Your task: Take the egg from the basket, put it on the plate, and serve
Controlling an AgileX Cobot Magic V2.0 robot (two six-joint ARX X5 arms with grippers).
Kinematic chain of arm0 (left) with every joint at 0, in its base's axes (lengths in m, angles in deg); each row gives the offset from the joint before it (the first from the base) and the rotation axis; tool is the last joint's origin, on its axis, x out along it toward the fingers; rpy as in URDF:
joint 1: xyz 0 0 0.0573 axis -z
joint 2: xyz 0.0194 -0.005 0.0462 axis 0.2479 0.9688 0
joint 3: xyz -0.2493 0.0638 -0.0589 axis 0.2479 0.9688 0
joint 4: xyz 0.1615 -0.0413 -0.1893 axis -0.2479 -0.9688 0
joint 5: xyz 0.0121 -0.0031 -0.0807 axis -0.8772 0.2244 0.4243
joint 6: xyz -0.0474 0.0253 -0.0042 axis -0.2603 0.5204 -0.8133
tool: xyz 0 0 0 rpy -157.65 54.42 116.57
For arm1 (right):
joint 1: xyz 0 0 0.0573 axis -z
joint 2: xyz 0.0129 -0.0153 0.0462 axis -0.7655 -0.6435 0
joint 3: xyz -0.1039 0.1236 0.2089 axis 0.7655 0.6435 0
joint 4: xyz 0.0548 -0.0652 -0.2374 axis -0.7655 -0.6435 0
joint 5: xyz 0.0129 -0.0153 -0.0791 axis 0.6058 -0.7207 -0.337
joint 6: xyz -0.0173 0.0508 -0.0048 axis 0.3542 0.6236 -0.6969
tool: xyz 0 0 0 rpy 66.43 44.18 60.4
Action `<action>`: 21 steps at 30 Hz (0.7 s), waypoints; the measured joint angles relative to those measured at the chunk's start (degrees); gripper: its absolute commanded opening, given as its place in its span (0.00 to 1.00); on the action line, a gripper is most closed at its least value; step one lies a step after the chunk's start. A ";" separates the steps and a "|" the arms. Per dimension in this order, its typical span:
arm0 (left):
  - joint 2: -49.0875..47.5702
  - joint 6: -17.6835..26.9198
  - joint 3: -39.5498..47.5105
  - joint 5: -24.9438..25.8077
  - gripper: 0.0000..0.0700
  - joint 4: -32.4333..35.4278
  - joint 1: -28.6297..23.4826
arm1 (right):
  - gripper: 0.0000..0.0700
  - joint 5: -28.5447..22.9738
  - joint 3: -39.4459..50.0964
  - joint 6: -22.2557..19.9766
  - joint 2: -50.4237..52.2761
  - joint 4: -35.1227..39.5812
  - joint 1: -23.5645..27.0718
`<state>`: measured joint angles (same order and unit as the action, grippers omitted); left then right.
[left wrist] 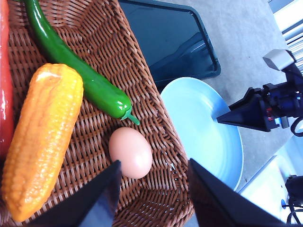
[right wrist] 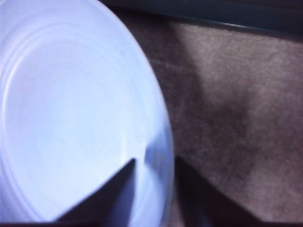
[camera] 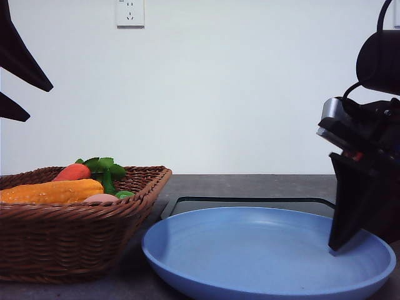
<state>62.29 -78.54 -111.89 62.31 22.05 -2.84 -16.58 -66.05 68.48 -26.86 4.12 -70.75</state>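
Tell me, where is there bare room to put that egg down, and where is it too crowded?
The plate is bare across its middle; the right gripper straddles its rim on the robot's right. The black tray behind it also looks bare. The basket is crowded: corn, green pepper, carrot and the egg.

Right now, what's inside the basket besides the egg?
The basket holds the egg, a corn cob, a green pepper and a carrot with leaves. Anything beneath them is covered, so I cannot tell.
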 measured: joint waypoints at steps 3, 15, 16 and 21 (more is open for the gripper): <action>0.00 0.00 0.00 -0.02 0.43 -0.02 0.00 | 0.00 0.21 0.00 0.66 -0.13 -0.06 -0.04; 0.32 -1.74 0.00 -0.51 0.71 0.02 2.77 | 0.00 -0.04 0.00 1.37 9.51 -8.29 1.36; 0.59 -1.77 0.00 -1.06 0.71 0.02 3.53 | 0.00 -0.27 0.00 1.36 10.81 -9.43 1.71; 4.67 -1.97 -0.09 -8.07 0.71 0.02 9.69 | 0.00 -2.60 0.04 1.33 18.63 -13.95 3.64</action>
<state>66.96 -80.51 -111.98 54.24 22.06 6.85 -19.18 -66.01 69.81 -8.23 -9.83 -67.11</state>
